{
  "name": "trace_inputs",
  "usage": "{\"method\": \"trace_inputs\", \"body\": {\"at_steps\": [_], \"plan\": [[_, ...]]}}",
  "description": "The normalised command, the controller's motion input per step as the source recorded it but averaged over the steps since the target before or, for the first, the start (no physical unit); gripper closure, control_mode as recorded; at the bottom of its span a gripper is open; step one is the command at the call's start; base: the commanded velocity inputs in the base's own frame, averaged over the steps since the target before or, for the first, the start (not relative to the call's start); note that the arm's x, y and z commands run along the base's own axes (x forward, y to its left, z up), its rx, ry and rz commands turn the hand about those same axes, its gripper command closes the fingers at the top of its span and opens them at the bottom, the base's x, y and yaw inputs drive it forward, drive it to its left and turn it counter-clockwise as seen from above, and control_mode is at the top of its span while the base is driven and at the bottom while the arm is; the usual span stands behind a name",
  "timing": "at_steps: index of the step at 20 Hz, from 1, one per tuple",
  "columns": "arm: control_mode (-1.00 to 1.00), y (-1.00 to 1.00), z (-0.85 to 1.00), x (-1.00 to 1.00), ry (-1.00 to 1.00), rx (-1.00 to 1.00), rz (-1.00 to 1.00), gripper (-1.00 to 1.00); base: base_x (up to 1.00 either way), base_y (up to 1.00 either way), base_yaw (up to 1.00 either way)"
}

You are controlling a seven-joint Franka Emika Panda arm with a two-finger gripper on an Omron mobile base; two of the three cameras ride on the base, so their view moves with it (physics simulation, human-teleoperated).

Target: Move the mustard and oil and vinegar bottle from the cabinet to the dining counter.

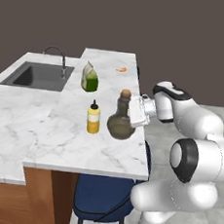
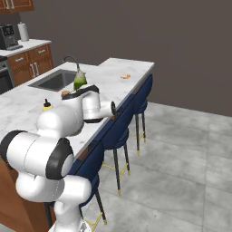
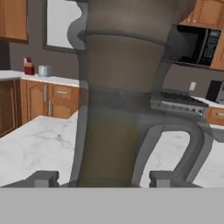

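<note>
on the dining counter (image 1: 66, 143), a long white veined slab, a green-and-white pouch (image 1: 89, 77) sits further back than the bottles; moving right and nearer, the mustard (image 1: 93, 118) stands upright, and just beside it on the right stands the oil and vinegar bottle (image 1: 121, 117), its round belly planted on the marble and its cork stopper on top. a small orange scrap (image 1: 121, 69) lies near the slab's far end, and a sink (image 1: 37, 75) is sunk into the adjoining worktop to the left. right of the flask, the white arm reaches in level from the stool side, and the gripper (image 3: 103, 178) straddles the flask's neck; in the hand view the two dark finger tips stand either side of the glass with a little daylight between them and it, so the jaws look parted, releasing rather than squeezing, though whether a pad is touching cannot be told.

both task items appear to be on the slab, so the step in hand seems to be letting go of the flask. to do it well, the jaws should spread evenly until both pads are clear, then the hand should draw straight back toward the stools, away from the neck and the small side handle (image 3: 183, 144), without any sideways sweep that could tip the flask into the mustard.
</note>
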Motion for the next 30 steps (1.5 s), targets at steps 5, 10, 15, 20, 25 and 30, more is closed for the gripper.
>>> {"method": "trace_inputs", "body": {"at_steps": [5,10,15,20,25,30], "plan": [[-1.00,-0.06,-0.35,-0.01,0.00,0.00,0.00,-1.00,0.00,0.00,0.00],[-1.00,-0.01,-0.26,-0.03,0.00,0.00,0.00,-1.00,0.00,0.00,0.00],[-1.00,-0.11,-0.15,-0.08,0.00,0.00,0.00,-1.00,0.00,0.00,0.00],[-1.00,-0.25,-0.05,-0.13,0.00,0.00,0.00,-1.00,0.00,0.00,0.00],[-1.00,-0.23,0.01,-0.14,0.00,0.00,0.00,-1.00,0.00,0.00,0.00],[-1.00,-0.14,0.13,-0.20,0.00,0.00,0.00,-1.00,0.00,0.00,0.00]]}}
